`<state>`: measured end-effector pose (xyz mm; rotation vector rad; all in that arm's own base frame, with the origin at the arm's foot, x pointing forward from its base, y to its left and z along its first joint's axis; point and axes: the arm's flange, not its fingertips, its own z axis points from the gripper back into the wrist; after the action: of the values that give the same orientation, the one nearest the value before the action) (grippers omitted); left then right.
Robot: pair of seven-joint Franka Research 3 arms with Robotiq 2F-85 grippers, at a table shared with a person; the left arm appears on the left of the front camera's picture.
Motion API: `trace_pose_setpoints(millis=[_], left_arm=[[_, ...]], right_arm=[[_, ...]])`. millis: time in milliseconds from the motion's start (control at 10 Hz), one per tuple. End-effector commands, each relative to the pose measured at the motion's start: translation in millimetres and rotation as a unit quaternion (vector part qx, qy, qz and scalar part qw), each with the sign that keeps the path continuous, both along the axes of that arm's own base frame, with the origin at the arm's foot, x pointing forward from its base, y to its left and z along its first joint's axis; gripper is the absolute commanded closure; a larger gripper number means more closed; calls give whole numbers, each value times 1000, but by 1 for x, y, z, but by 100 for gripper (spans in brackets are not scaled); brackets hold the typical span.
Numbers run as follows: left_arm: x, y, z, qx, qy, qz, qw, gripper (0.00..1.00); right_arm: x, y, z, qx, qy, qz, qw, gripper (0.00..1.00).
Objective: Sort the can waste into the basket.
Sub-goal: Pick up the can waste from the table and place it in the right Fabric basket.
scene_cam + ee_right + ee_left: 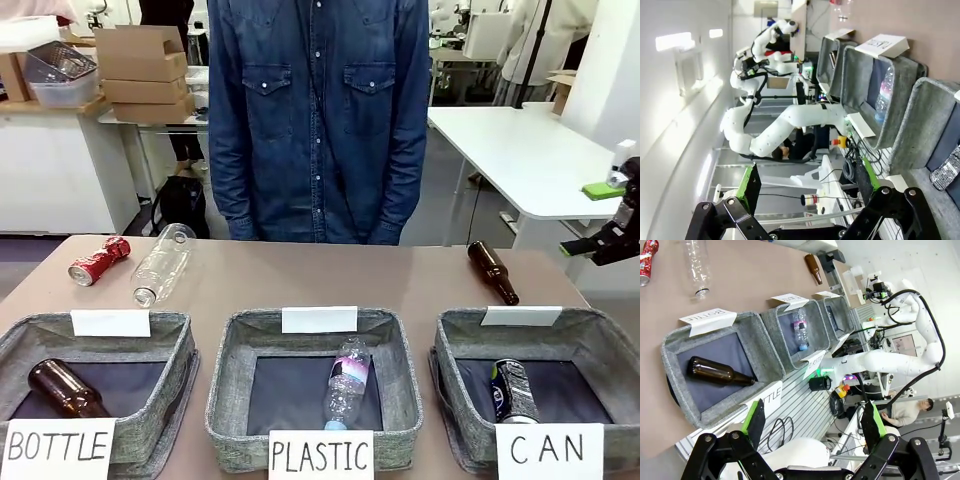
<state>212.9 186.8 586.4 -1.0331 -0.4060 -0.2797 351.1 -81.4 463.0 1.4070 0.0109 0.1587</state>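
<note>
The red can (647, 260) is seen well ahead of the left gripper (814, 420), jaws spread and empty, with its axis running away from them. The right gripper (807, 184), likewise spread, is judged farther.

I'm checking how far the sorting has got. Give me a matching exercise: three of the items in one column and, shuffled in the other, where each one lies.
Things:
1. red can
2. silver and blue can
3. labelled plastic bottle

Places:
A. in the CAN basket
B. in the PLASTIC basket
C. on the bare table, at the robot's left side

Pairs: 1-C, 2-A, 3-B
</note>
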Motion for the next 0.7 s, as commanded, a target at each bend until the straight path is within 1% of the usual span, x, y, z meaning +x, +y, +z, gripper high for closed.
trace_pose_setpoints(millis=[0, 300, 400, 500, 600], left_arm=[[2, -4, 2, -7, 1, 9, 1000, 0], [2, -4, 2, -7, 1, 9, 1000, 0], [0, 0, 0, 0, 0, 0, 1000, 0], [-13, -13, 8, 108, -36, -11, 993, 0], [-5, -24, 16, 185, -64, 2, 981, 0]], right_arm=[[-2, -4, -1, 1, -7, 3, 1000, 0], [-2, -4, -1, 1, -7, 3, 1000, 0], [-2, -4, -1, 1, -7, 3, 1000, 0], [-2, -4, -1, 1, -7, 3, 1000, 0], [-2, -4, -1, 1, -7, 3, 1000, 0]])
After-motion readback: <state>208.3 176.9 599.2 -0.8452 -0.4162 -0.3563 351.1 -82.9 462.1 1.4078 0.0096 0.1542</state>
